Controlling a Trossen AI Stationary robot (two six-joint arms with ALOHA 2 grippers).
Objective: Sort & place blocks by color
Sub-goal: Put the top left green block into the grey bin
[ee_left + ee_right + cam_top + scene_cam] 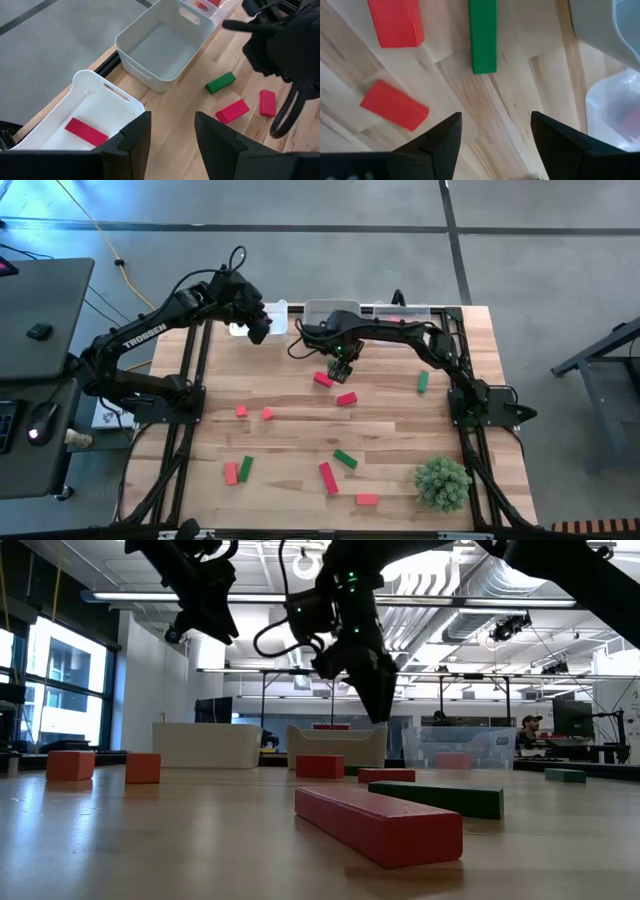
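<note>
Right gripper [343, 366] over blocks [333, 386] (open).

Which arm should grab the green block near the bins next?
Right. The right gripper hangs open just short of the green block, with two red blocks beside it. The left gripper is open over the white bin, farther off.

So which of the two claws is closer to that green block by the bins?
Right. The right gripper hovers just over the green block; the left gripper sits off by the bins.
</note>
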